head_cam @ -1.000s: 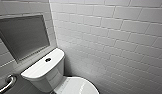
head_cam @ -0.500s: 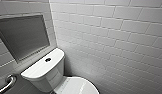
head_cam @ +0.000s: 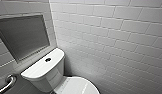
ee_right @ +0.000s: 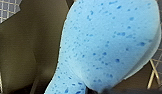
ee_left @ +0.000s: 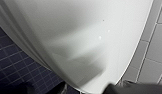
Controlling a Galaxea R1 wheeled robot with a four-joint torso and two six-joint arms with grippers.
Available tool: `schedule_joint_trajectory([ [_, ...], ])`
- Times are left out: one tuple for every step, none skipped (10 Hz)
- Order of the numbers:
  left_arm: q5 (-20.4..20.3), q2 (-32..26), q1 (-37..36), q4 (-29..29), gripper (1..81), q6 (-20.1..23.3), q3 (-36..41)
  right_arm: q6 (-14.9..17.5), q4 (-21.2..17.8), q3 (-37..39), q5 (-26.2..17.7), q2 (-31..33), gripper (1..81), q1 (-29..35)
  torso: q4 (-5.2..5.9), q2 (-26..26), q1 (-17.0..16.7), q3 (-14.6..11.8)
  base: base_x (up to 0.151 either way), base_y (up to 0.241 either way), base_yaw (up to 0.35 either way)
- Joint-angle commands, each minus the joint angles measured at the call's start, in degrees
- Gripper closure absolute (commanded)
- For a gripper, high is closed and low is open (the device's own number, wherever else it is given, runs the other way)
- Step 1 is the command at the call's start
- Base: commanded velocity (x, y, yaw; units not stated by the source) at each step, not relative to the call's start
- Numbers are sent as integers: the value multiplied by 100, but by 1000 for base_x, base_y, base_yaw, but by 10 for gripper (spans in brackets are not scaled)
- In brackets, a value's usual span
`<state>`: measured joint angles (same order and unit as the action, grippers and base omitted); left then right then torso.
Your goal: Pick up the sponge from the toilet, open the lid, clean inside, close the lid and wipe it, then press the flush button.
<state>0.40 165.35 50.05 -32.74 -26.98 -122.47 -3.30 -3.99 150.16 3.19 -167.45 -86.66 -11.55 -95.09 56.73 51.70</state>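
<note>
At the lower left of your head view a metal grab bar [head_cam: 7,83] curves along the tiled wall, and above it sits a grey recessed panel [head_cam: 22,37]. Right of these stands the toilet [head_cam: 44,72]. The round flush button [head_cam: 48,59] lies in the middle of its flat tank top, and the lid [head_cam: 77,87] is down over the bowl, in front of the tank. White brick tiles [head_cam: 117,37] cover the wall to the right.

Your left gripper [ee_left: 87,90] hangs close over a glossy white curve of the toilet, with dark floor tiles [ee_left: 12,62] on one side and pale wall tiles on the other. Its jaws stand wide open.

Your right gripper [ee_right: 102,91] has hold of the sponge [ee_right: 109,42]. The bright blue pad is pinched narrow where the jaws close on it and swells wide beyond them, held off the toilet.
</note>
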Motion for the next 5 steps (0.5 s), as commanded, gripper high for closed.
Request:
schedule_joint_trajectory([
  [-462, -238, -984, 66, 10, 114, 872, -21, -67, 4, -170, 17, 811, 250, 0, 0, 0, 0, 0, 0, 0],
  [-532, -309, -984, 66, 10, 123, 1014, -21, -76, 12, -170, 16, 811, 250, 0, 0, 0, 2, 0, 0, 0],
  [-532, -371, -984, 75, 10, 123, 1137, -21, -67, 3, -179, 7, 811, 258, 0, 0, 0, 2, 0, 0, 0],
  [-541, -476, -984, 92, 10, 131, 1363, -21, -67, 12, -170, 7, 811, 250, 0, 0, 0, 2, 0, 0, 0],
  [-699, -573, -984, 198, 10, 131, 1585, -21, -76, 12, -170, 7, 811, 250, 0, 0, 0, 2, 0, 0, 0],
])
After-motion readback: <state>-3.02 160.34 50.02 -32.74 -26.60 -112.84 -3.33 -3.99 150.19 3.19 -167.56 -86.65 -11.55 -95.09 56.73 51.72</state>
